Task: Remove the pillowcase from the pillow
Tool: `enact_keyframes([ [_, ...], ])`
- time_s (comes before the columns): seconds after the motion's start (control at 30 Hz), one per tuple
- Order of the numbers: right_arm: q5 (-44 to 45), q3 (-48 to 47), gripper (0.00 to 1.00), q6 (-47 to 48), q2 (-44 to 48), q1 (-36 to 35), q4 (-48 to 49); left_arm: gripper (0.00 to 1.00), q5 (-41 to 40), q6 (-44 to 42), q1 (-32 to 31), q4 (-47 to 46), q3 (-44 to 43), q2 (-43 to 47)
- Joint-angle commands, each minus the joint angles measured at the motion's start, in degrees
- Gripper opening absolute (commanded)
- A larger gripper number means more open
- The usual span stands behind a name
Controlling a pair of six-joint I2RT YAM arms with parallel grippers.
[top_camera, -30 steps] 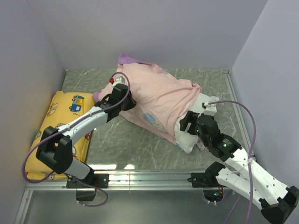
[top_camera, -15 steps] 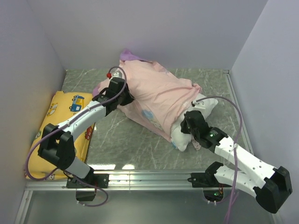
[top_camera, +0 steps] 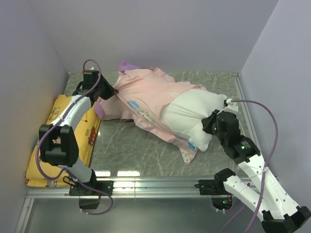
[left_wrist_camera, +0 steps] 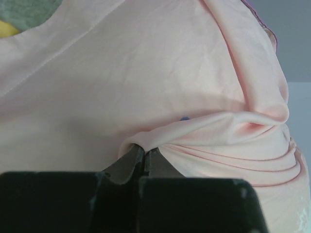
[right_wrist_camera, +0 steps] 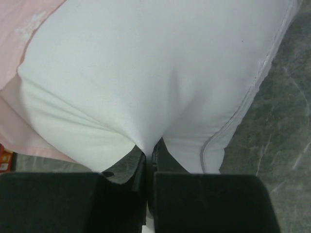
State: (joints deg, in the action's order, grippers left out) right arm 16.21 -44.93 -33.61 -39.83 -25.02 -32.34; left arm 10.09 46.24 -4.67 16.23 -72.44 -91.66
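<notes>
Now my left gripper pinches the pillowcase by the left wall; my right gripper pinches the pillow, half out of it, bare table nearer me

No legible text anywhere.

Open worktop front-centre, btwn pillowcase hem and near rail: I can pass there. L strip blocked: yellow cushion fills it up to L wall, my left arm lying over it. Pillow + pillowcase span middle diagonally. Narrow gap btwn pillow and R wall, right arm sits in it. Back-R corner bare.
</notes>
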Motion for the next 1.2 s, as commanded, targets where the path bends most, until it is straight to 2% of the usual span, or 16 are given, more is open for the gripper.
enact_keyframes([
  [0.0,12.1,-6.7,0.0,2.1,3.0,4.4,-8.2,0.01,-10.8,-1.6,7.1,-4.0,-2.8,-0.3],
  [0.13,8.3,-7.4,0.0,2.2,2.7,4.4,-7.3,0.01,-7.5,0.5,6.6,-6.9,1.6,1.0],
  [0.23,2.8,-6.5,0.02,2.6,2.1,4.2,-5.9,0.0,-8.1,0.0,2.8,-9.3,6.7,3.8],
  [0.3,0.0,-6.0,0.17,2.8,3.2,4.1,-4.8,0.0,-8.2,0.5,0.6,-9.9,9.3,5.2],
  [0.33,-0.3,-6.1,0.36,2.8,3.5,3.8,-4.4,0.0,-7.5,1.4,0.1,-10.5,10.5,5.7],
  [0.43,-1.5,-7.8,0.61,3.4,4.1,3.4,-4.4,0.01,-7.7,2.9,-1.9,-12.3,15.0,8.6],
  [0.57,-1.9,-9.1,0.74,3.7,3.2,3.0,-2.3,0.0,-7.6,5.7,-3.3,-14.7,21.6,13.0],
  [0.73,3.3,-12.5,0.88,5.2,-10.7,3.7,0.9,0.01,-8.2,7.0,-4.7,-15.4,25.8,16.3],
  [0.83,1.6,-12.2,0.9,4.0,-18.7,5.9,5.4,0.01,-8.5,7.1,-5.2,-15.5,27.6,17.6],
  [1.0,-2.0,-8.8,0.89,1.7,-30.9,8.7,12.3,0.0,-8.9,6.2,-6.0,-14.7,28.8,18.4],
  [1.07,-4.5,-6.9,0.78,0.5,-33.5,11.1,17.2,0.0,-8.7,5.6,-6.1,-14.2,29.5,19.4],
  [1.1,-7.4,-4.3,0.45,-0.1,-33.9,11.7,19.1,0.01,-9.4,4.6,-6.1,-13.7,29.1,19.8],
  [1.13,-7.7,-3.1,0.25,-0.4,-33.9,11.7,22.3,0.01,-9.6,4.0,-6.1,-11.8,28.6,20.5],
  [1.17,-7.7,-1.8,0.11,-0.7,-33.6,11.7,23.7,0.01,-9.9,3.2,-6.1,-10.8,26.8,20.9],
])
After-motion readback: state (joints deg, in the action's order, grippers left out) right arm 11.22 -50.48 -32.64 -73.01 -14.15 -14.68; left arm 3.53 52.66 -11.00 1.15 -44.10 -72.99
